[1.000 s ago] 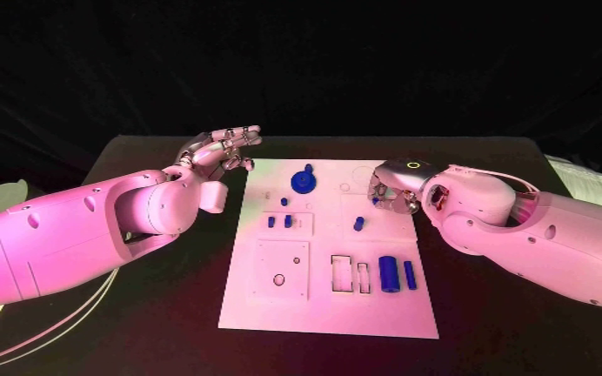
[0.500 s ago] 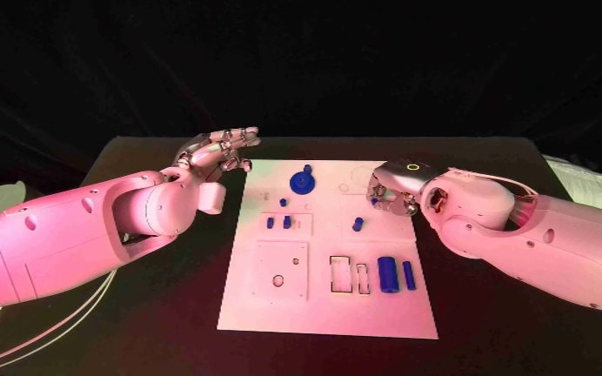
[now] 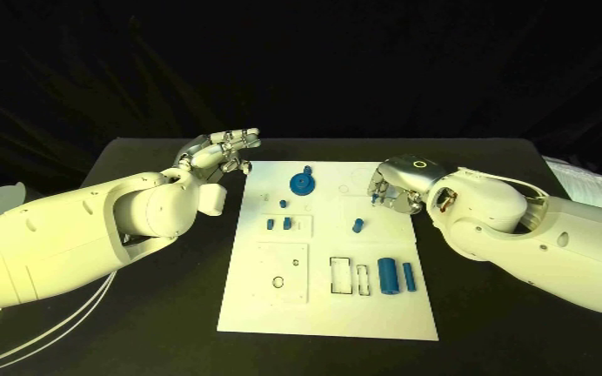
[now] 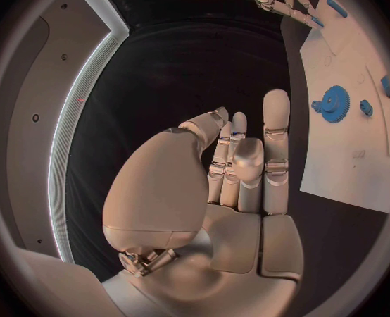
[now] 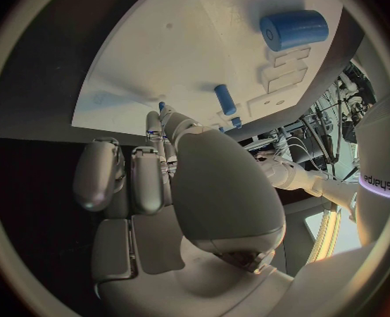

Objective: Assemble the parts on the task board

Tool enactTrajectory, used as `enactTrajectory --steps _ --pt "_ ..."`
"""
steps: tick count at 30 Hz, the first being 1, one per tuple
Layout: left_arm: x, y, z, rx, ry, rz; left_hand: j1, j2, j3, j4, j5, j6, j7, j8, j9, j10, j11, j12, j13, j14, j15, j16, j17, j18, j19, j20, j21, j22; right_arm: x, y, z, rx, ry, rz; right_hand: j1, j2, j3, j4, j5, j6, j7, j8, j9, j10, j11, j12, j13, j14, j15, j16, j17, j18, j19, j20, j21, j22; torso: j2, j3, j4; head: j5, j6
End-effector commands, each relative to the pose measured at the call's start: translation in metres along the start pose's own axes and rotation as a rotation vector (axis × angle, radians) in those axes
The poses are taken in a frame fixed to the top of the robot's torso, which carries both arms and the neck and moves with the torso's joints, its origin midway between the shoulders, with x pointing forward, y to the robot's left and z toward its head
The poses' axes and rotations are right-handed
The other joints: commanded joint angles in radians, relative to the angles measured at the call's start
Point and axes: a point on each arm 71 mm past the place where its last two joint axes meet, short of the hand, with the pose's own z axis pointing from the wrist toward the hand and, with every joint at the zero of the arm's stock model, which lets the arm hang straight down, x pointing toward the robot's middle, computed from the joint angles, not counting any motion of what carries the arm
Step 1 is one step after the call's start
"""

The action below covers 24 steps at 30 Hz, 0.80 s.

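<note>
The white task board point(image 3: 329, 298) lies mid-table. A blue gear point(image 3: 303, 183) sits at its far end, also seen as the gear point(image 4: 334, 104). Two small blue pieces point(image 3: 278, 222) and a short peg point(image 3: 359, 224) lie at its middle. A blue cylinder point(image 3: 388, 273) and a thin bar point(image 3: 409, 273) lie near its right side. My right hand point(image 3: 391, 191) hovers over the board's right edge, fingers curled, with a small blue piece point(image 5: 162, 107) at its fingertips. My left hand point(image 3: 220, 150) hangs raised beside the board's far left corner, fingers apart, holding nothing.
Rectangular recesses point(image 3: 349, 274) and a square plate with holes point(image 3: 284, 271) mark the board's near half. Black table point(image 3: 138, 306) surrounds the board on both sides. White cables point(image 3: 63, 324) trail at the near left.
My right hand has drifted slightly toward the far end of the board with its small blue piece. The left hand has not moved.
</note>
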Motion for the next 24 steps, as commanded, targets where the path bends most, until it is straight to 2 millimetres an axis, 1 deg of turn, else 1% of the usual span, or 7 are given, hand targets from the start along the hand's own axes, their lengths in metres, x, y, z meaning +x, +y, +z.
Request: enactTrajectory --steps 1,6,12,14,18,20,24 --pt "0.002 -0.001 0.000 0.006 0.016 0.005 0.008 0.004 -0.001 -0.006 -0.002 -0.005 0.002 0.004 -0.001 -0.007 0.000 0.003 0.001 0.007 0.000 0.000 -0.002 0.009 0.005 -0.001 -0.005 -0.002 -0.007 0.005 -0.004 -0.014 -0.041 0.019 -0.013 -0.002 0.007 0.002 0.003 0.008 -0.001 0.002 0.004 0.005 0.000 -0.005 -0.001 0.059 0.000 0.006 0.001 0.007 0.006 -0.002 0.002 0.002 0.000 -0.0002 -0.0001 0.000 0.000" --pt "0.002 -0.001 0.000 0.007 0.017 0.005 0.008 0.004 -0.001 -0.006 -0.002 -0.005 0.002 0.004 -0.001 -0.007 0.000 0.003 0.001 0.007 0.000 0.000 -0.002 0.009 0.005 -0.001 -0.005 -0.002 -0.015 0.020 -0.009 -0.055 -0.069 0.041 -0.016 -0.004 0.008 0.001 0.004 0.009 0.000 0.002 0.004 0.006 0.000 -0.005 -0.001 0.058 0.000 0.006 0.000 0.007 0.005 -0.002 0.002 0.001 0.001 0.0005 0.0002 0.004 -0.001" --pt "0.003 0.000 0.000 0.007 0.021 0.004 0.007 0.004 -0.002 -0.006 -0.002 -0.006 0.002 0.003 -0.001 -0.008 0.000 0.004 0.001 0.005 0.000 -0.002 -0.007 0.009 0.004 0.000 -0.010 -0.006 -0.023 0.050 -0.012 -0.140 -0.099 0.070 -0.016 -0.005 0.015 -0.003 0.004 0.008 0.001 0.001 0.005 0.006 0.001 -0.008 -0.002 0.058 0.002 0.006 0.000 0.007 0.005 -0.001 0.002 0.002 0.001 0.0000 0.0025 0.008 -0.004" --pt "0.004 0.000 0.001 0.006 0.022 0.003 0.007 0.004 -0.002 -0.006 -0.002 -0.006 0.002 0.003 -0.001 -0.008 0.000 0.004 0.001 0.005 0.000 -0.002 -0.007 0.009 0.004 0.000 -0.010 -0.006 -0.024 0.062 -0.012 -0.173 -0.104 0.078 -0.017 -0.005 0.018 -0.005 0.004 0.007 0.002 0.000 0.005 0.007 0.002 -0.009 -0.003 0.058 0.003 0.006 0.000 0.007 0.005 0.000 0.002 0.002 0.001 -0.0004 0.0014 0.016 -0.007" --pt "0.006 0.000 0.001 0.005 0.028 0.001 0.007 0.004 -0.002 -0.006 -0.002 -0.006 0.002 0.003 -0.001 -0.008 0.000 0.004 0.001 0.005 0.000 -0.002 -0.007 0.009 0.004 0.000 -0.010 -0.006 -0.023 0.083 -0.010 -0.229 -0.101 0.091 -0.017 -0.006 0.023 -0.008 0.004 0.007 0.004 -0.001 0.006 0.007 0.003 -0.011 -0.003 0.058 0.004 0.005 -0.001 0.006 0.005 0.002 0.002 0.002 0.001 -0.0012 0.0023 0.030 -0.015" --pt "0.008 0.001 0.001 0.004 0.033 0.000 0.006 0.004 -0.003 -0.006 -0.002 -0.007 0.002 0.003 -0.001 -0.009 0.001 0.005 0.001 0.005 0.001 -0.002 -0.008 0.010 0.003 0.000 -0.012 -0.007 -0.017 0.096 -0.009 -0.260 -0.085 0.100 -0.018 -0.006 0.027 -0.011 0.004 0.006 0.005 -0.002 0.006 0.007 0.004 -0.012 -0.003 0.057 0.005 0.005 -0.001 0.007 0.005 0.003 0.002 0.001 0.001 -0.0018 0.0020 0.040 -0.022" --pt "0.011 0.002 0.002 0.002 0.040 -0.002 0.005 0.004 -0.003 -0.006 -0.002 -0.008 0.003 0.003 -0.001 -0.010 0.001 0.005 0.001 0.004 0.001 -0.002 -0.009 0.010 0.003 0.000 -0.012 -0.007 -0.002 0.115 -0.006 -0.307 -0.042 0.119 -0.023 -0.011 0.029 -0.014 0.004 0.005 0.007 -0.003 0.007 0.007 0.006 -0.015 -0.004 0.057 0.009 0.006 0.000 0.006 0.004 0.006 0.002 0.001 0.002 -0.0008 -0.0002 0.055 -0.030"
